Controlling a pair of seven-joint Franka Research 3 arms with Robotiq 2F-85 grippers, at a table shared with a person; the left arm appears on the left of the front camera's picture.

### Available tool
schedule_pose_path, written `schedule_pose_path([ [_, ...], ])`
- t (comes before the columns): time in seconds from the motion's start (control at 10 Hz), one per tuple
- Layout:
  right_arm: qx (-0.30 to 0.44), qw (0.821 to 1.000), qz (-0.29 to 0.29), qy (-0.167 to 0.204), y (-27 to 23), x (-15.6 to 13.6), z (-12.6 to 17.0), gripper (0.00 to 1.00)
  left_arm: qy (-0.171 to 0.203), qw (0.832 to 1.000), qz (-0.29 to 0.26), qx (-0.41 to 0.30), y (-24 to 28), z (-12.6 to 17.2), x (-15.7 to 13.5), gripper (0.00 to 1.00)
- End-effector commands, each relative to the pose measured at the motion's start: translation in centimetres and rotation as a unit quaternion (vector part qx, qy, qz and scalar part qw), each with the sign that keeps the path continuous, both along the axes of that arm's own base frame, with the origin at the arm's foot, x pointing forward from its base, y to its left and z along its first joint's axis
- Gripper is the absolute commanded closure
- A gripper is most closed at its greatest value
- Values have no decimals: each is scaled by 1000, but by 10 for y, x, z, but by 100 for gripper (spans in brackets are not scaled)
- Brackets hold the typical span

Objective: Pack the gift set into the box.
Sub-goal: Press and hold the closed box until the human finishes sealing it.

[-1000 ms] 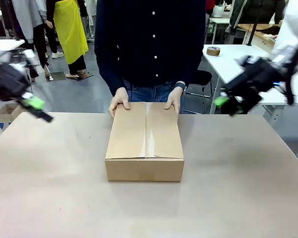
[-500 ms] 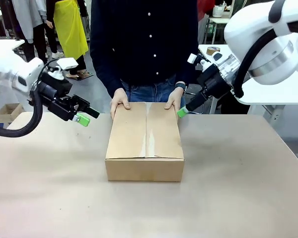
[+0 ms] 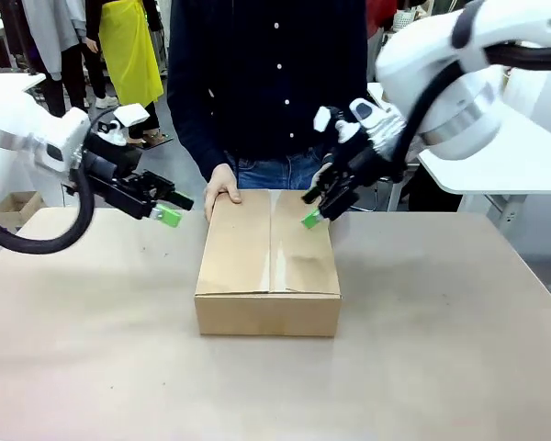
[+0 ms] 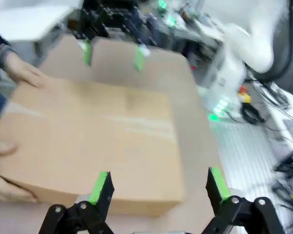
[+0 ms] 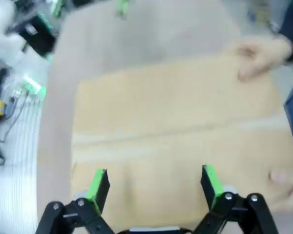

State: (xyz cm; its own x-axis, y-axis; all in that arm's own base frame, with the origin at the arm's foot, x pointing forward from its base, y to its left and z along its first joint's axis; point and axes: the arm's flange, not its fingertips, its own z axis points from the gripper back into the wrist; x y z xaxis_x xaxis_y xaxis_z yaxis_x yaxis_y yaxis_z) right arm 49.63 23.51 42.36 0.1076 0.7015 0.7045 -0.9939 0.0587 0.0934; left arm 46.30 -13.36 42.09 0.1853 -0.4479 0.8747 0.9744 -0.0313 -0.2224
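My left gripper (image 3: 174, 208), fingers spread apart, is hovering left of the box (image 3: 267, 262). The box is lying flat on the table (image 3: 413, 312), flaps down. My right gripper (image 3: 315, 206), fingers also apart, is hovering over the box's far right part.

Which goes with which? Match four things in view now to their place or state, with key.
1. carton
2. left gripper
3. right gripper
4. person's right hand

A. jaws apart, over the carton's top at the side by the person's left hand
B. on the table, flaps closed
C. on the carton's far edge, at picture left in the front view
D. jaws apart, off to the robot's left of the carton

1-B, 2-D, 3-A, 4-C
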Motion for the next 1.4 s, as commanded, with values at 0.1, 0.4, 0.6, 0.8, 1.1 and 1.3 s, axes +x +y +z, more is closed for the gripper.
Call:
schedule_pose_path([
  [0.1,159,977,124,-70,-5,39,-42,0,-167,982,67,-64,-39,-37,12,0],
  [0.4,186,975,115,-26,-12,45,-84,0,-220,971,56,-70,-68,-66,28,0],
  [0.6,155,986,61,-21,-37,41,-92,0,-211,975,46,-56,-71,-80,36,0],
  [0.8,104,993,22,-45,-45,27,-98,0,-159,986,28,-38,-59,-92,45,0],
  [1.1,87,996,9,-34,-44,21,-115,0,-111,993,0,-40,-40,-101,51,0],
  [1.3,95,995,17,-22,-43,24,-118,0,-108,994,4,-34,-44,-113,51,0],
])
